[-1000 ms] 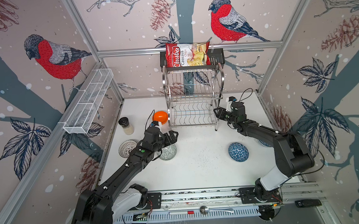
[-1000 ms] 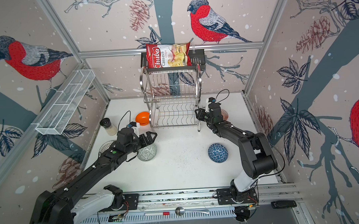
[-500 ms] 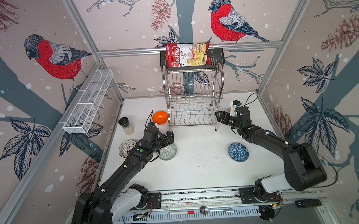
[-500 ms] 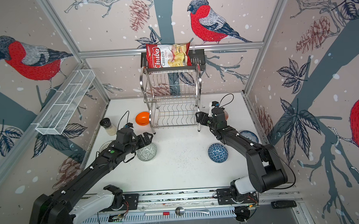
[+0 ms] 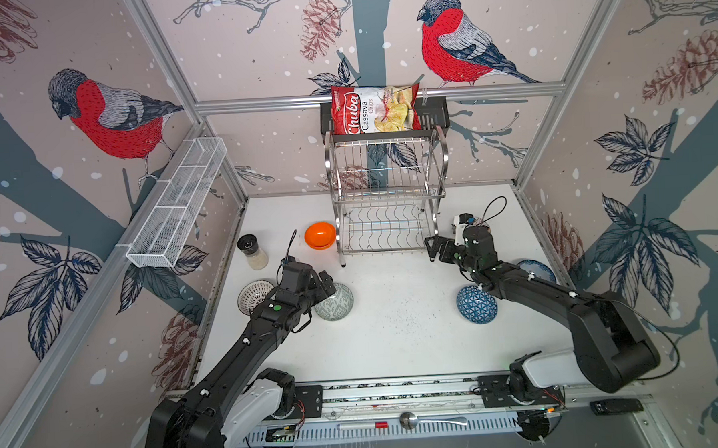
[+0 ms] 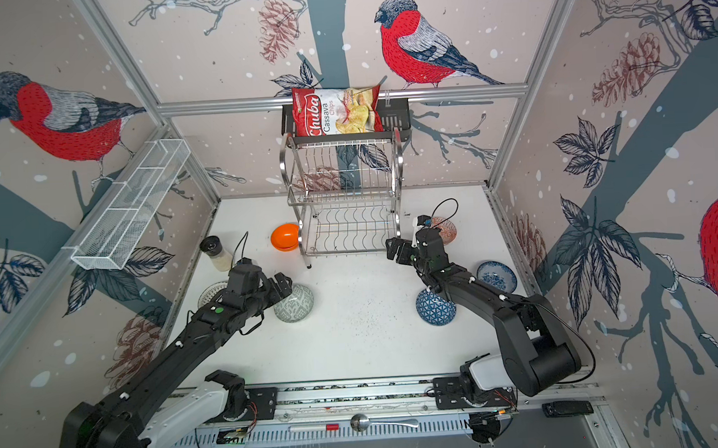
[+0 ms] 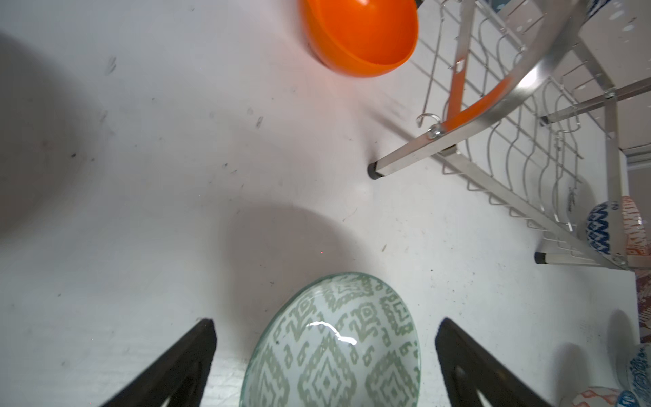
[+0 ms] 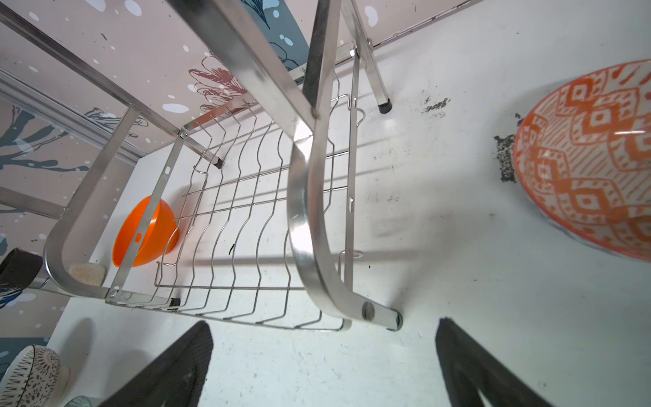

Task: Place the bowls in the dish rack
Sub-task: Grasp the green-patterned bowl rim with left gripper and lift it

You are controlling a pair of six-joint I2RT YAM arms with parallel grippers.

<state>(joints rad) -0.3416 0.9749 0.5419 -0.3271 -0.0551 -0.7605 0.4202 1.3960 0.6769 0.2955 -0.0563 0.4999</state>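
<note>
The dish rack (image 5: 383,199) (image 6: 344,200) stands at the back middle with both tiers bare. An orange bowl (image 5: 320,235) stands upright by its left leg. My left gripper (image 5: 326,284) (image 7: 326,327) is open, its fingers either side of the grey-green bowl (image 7: 331,352) (image 5: 336,304) without touching it. My right gripper (image 5: 436,250) (image 8: 324,327) is open and holds nothing, just in front of the rack's front right foot (image 8: 391,319). A red-orange bowl (image 8: 591,158) (image 6: 448,229) sits behind it. A blue-triangle bowl (image 5: 476,305), a blue-floral bowl (image 5: 539,269) and a white-ribbed bowl (image 5: 254,296) rest on the table.
A glass shaker jar (image 5: 252,252) stands left of the orange bowl. A white mesh basket (image 5: 177,208) hangs on the left wall. A black shelf with a chips bag (image 5: 375,110) sits above the rack. A spoon (image 5: 432,419) lies on the front rail.
My right gripper has opened wide and drawn back from the rack's right side toward the front. The left gripper has dropped slightly over the grey-green bowl.
</note>
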